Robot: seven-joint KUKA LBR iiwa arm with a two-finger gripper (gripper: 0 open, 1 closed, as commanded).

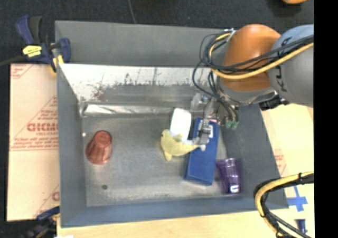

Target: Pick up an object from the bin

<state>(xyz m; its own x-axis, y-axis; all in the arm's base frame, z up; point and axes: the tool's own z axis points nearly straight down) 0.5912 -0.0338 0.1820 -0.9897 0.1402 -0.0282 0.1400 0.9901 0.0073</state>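
At 3 o'clock in bin (134, 176), claw (205, 130) low over top end of blue box (202, 162); cannot tell how far open, nothing seen held. White block (180, 122), yellow lump (174, 146) crowd at its 9 o'clock: risk snagging neighbour, or box slipping

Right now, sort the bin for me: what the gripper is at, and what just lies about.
At work: gripper, over the blue box's upper end.
Lying about: white block and yellow lump beside it, purple jar, red cup.
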